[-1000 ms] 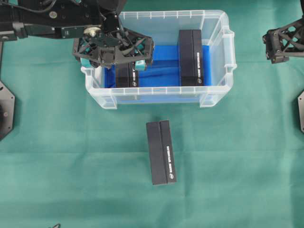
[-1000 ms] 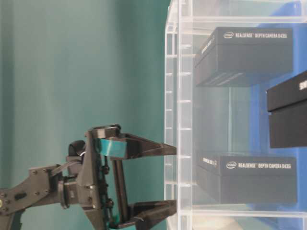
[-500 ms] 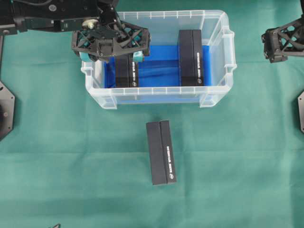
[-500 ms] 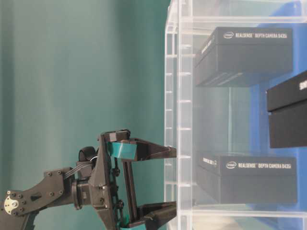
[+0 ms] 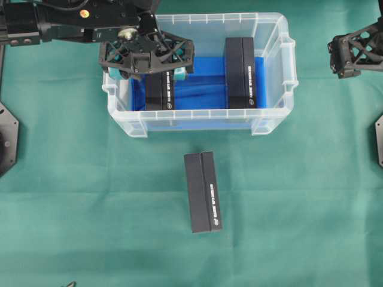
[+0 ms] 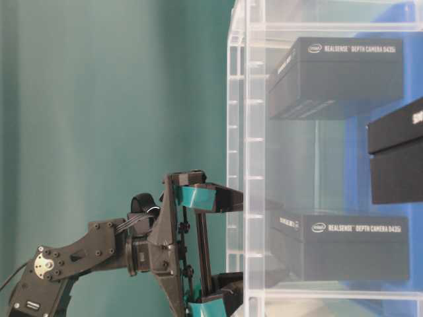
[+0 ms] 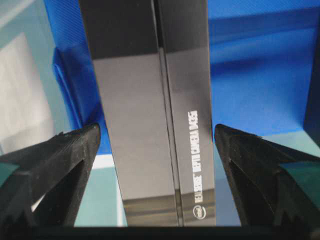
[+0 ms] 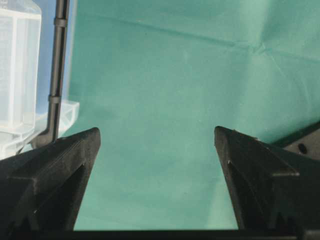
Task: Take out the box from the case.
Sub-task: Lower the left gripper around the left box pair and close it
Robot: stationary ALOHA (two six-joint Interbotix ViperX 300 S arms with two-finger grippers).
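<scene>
Black box (image 5: 158,89) lying on the blue cloth (image 5: 200,89) at the left end of the clear case (image 5: 197,119), straddled without contact by the wide-open left gripper (image 5: 147,70). Second box (image 5: 240,73) at the case's right end; third box (image 5: 202,191) out on the green table cover (image 5: 299,209). Right gripper (image 8: 157,175) spread open over bare cover, well right of the case.

Clear gaps flanking box (image 7: 155,110) between fingers (image 7: 60,160)

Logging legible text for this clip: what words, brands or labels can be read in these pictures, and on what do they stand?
"intel REALSENSE DEPTH CAMERA D435i": side of the upper box in the case, table-level view.
"REALSENSE DEPTH CAMERA D435i": the lower box, with a round logo too small to read.
White print on the box between the open left gripper fingers: blurred, unreadable.
Print on the box on the cloth: too small.
</scene>
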